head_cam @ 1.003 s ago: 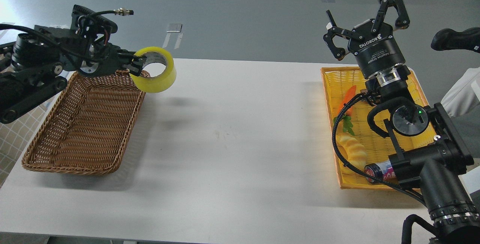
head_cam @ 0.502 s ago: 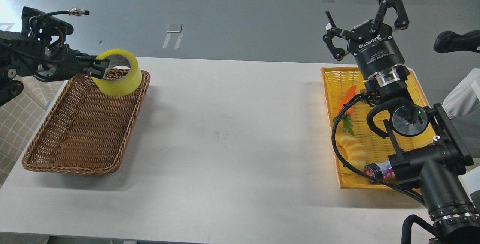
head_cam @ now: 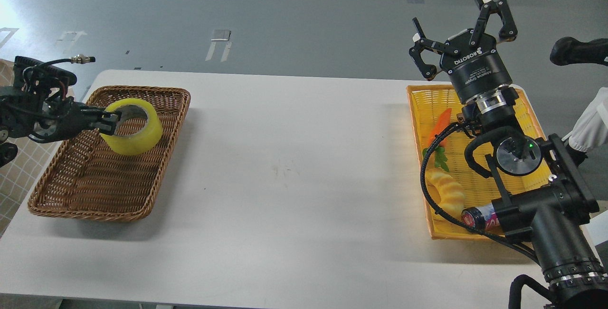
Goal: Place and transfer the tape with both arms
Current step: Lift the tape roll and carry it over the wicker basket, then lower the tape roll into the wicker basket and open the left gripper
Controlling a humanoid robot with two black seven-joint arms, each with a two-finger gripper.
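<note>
The left gripper [head_cam: 110, 123], fingers clamped on the glossy yellow tape roll [head_cam: 131, 126], had carried it down over the brown wicker basket [head_cam: 95, 190], ready for release; the right gripper [head_cam: 463, 33] stood splayed open

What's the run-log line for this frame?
left gripper: shut on tape, over brown basket | right gripper: open, empty, raised above yellow basket | tape not released

"ROBOTIQ", apparently, on right gripper [head_cam: 463, 31]
</note>
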